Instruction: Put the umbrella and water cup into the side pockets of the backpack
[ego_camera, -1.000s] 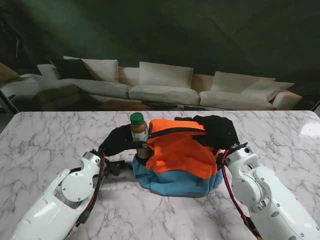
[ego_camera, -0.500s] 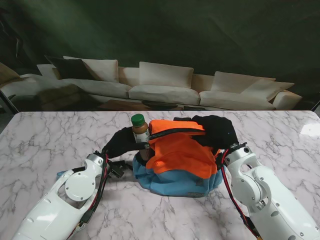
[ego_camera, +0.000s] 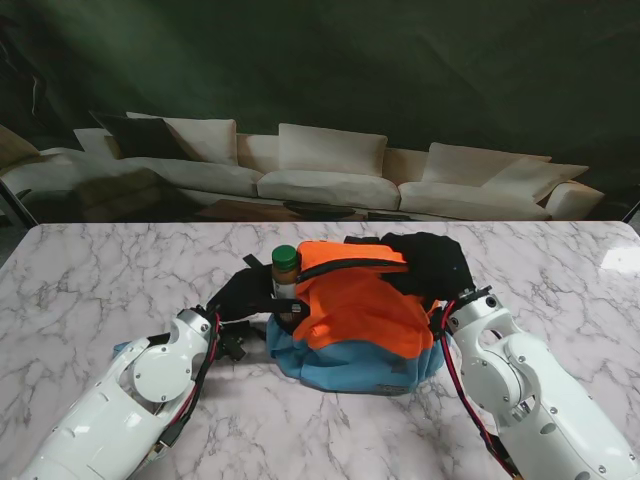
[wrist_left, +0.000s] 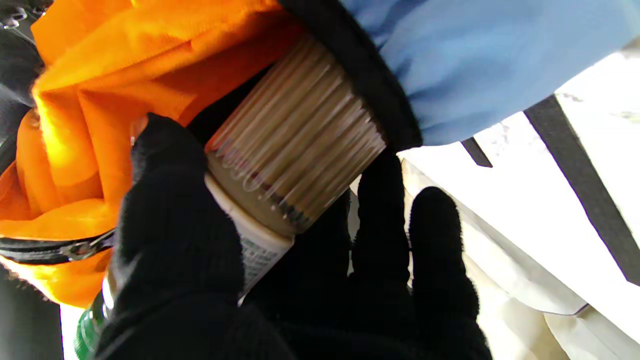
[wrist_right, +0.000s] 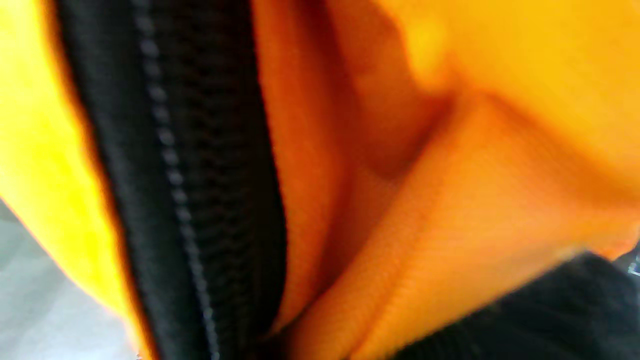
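Observation:
The orange and blue backpack (ego_camera: 355, 320) stands at the middle of the marble table. A water cup, a ribbed brown bottle (ego_camera: 285, 275) with a green cap, is upright at the backpack's left side. My left hand (ego_camera: 240, 290), in a black glove, is shut on it. In the left wrist view the bottle (wrist_left: 295, 165) has its base inside the black-rimmed side pocket (wrist_left: 370, 85), with my fingers (wrist_left: 175, 225) round its label. My right hand (ego_camera: 430, 262) grips the backpack's top right. Its wrist view is filled by orange fabric (wrist_right: 475, 200) and a black zipper (wrist_right: 200, 175). No umbrella is in view.
Black backpack straps (wrist_left: 575, 150) lie on the table (ego_camera: 90, 280) by the pocket. A small blue thing (ego_camera: 120, 348) peeks out beside my left forearm. A pale sofa (ego_camera: 330, 175) stands beyond the table's far edge.
The bottle has sunk lower beside the backpack and shifted slightly right, going deeper into the side pocket with my left hand. The right hand has stayed put.

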